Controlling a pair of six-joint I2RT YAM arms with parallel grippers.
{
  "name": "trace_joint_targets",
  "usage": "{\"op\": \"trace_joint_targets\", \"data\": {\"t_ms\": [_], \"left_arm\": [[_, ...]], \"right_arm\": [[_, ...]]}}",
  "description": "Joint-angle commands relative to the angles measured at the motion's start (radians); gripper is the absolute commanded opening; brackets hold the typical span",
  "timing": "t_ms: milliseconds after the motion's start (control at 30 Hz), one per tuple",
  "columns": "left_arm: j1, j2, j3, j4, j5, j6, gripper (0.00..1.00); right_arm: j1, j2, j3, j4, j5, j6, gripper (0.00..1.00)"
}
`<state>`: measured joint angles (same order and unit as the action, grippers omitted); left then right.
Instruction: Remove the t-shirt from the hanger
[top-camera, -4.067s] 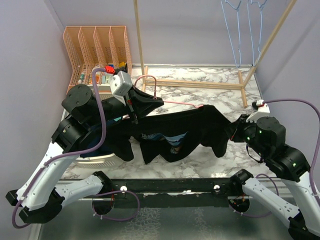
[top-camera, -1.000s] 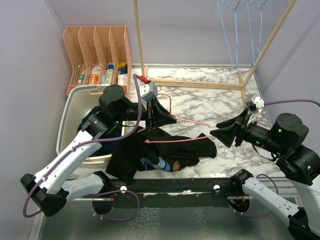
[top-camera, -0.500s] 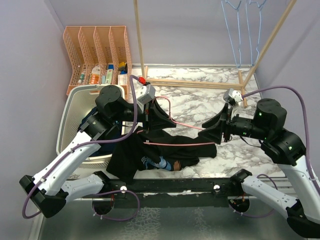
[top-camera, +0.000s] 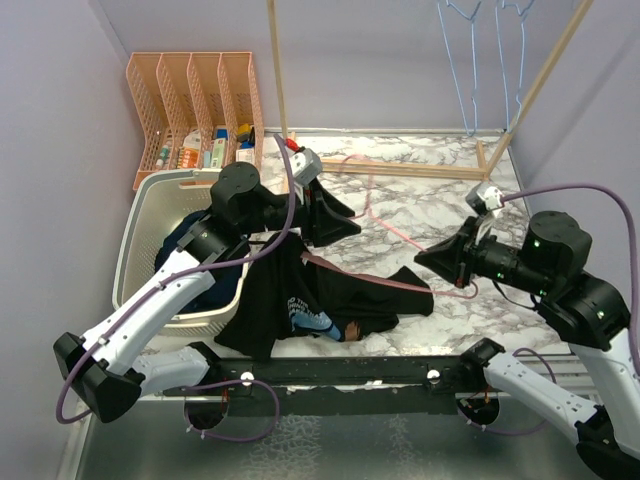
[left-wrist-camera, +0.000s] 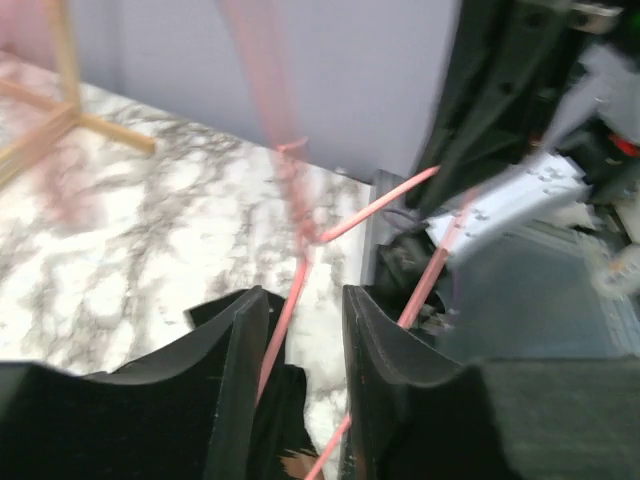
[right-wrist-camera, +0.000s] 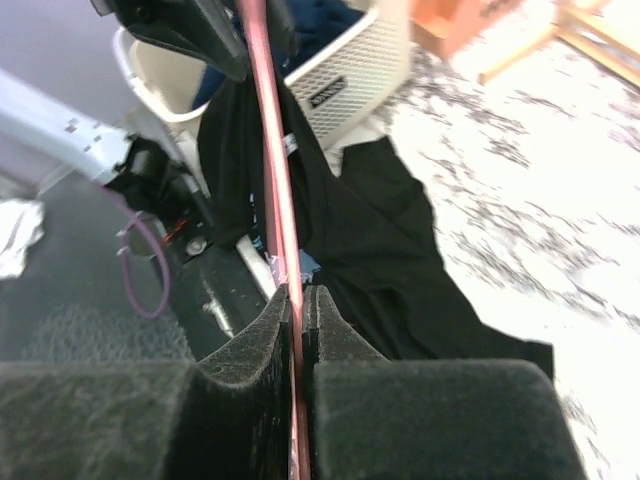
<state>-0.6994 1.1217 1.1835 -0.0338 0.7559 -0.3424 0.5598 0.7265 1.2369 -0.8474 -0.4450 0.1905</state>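
— Which containers are there, and what is in them?

— A white laundry basket (top-camera: 130, 245) sits at the left of the counter (top-camera: 420, 210), with dark blue clothes (top-camera: 182, 236) bunched inside. Behind it stands an orange file rack (top-camera: 190, 95), and small bottles and packs (top-camera: 205, 150) are lined up at its foot.

— Where is the t-shirt?

— The black t-shirt (top-camera: 340, 295) lies crumpled on the counter just right of the basket. Its near edge reaches the black rail (top-camera: 350, 370), and a blue print faces up.

— And the hanger?

— The pink hanger (top-camera: 385, 283) is held slanted in the air above the shirt, one thin bar crossing the cloth. I cannot tell whether any part of it is inside the shirt.

— Who holds it?

— The right fingers (right-wrist-camera: 240, 380) are pinched tight on one bar of it, above the shirt's right end. The left fingers (left-wrist-camera: 245, 340) stand a little apart; a bar runs through the gap between them without being gripped.

— Anything in the way?

— The left arm (top-camera: 160, 295) reaches over the basket and hides part of its rim. At the back stands a wooden rack (top-camera: 400, 167), well apart from the shirt, with blue hangers (top-camera: 470, 60) hanging on it.
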Motion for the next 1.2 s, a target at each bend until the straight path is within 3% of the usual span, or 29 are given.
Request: {"op": "trace_joint_targets", "data": {"t_ms": [0, 100, 167, 333, 567, 967, 1167], "left_arm": [[-0.001, 0.004, 0.056, -0.060, -0.222, 0.002, 0.61], [-0.002, -0.024, 0.058, -0.128, -0.390, 0.039, 0.90], [-0.001, -0.057, 0.041, -0.152, -0.492, 0.061, 0.93], [-0.002, -0.171, -0.039, -0.182, -0.680, 0.087, 0.93], [0.000, -0.361, -0.232, -0.149, -0.788, 0.086, 0.85], [-0.001, -0.440, -0.290, -0.134, -0.730, 0.056, 0.81], [-0.002, -0.427, -0.313, -0.126, -0.679, 0.064, 0.81]], "right_arm": [[-0.017, -0.028, 0.089, -0.100, 0.470, 0.091, 0.01], [-0.017, -0.028, 0.095, -0.132, 0.525, 0.099, 0.01], [-0.017, -0.014, 0.081, -0.146, 0.515, 0.099, 0.01], [-0.018, 0.058, 0.059, -0.161, 0.439, 0.099, 0.01], [-0.017, 0.116, 0.089, 0.001, 0.551, 0.127, 0.01], [-0.017, 0.394, 0.166, 0.553, 0.891, 0.103, 0.01], [-0.018, 0.487, 0.195, 0.853, 1.021, -0.002, 0.01]]}}
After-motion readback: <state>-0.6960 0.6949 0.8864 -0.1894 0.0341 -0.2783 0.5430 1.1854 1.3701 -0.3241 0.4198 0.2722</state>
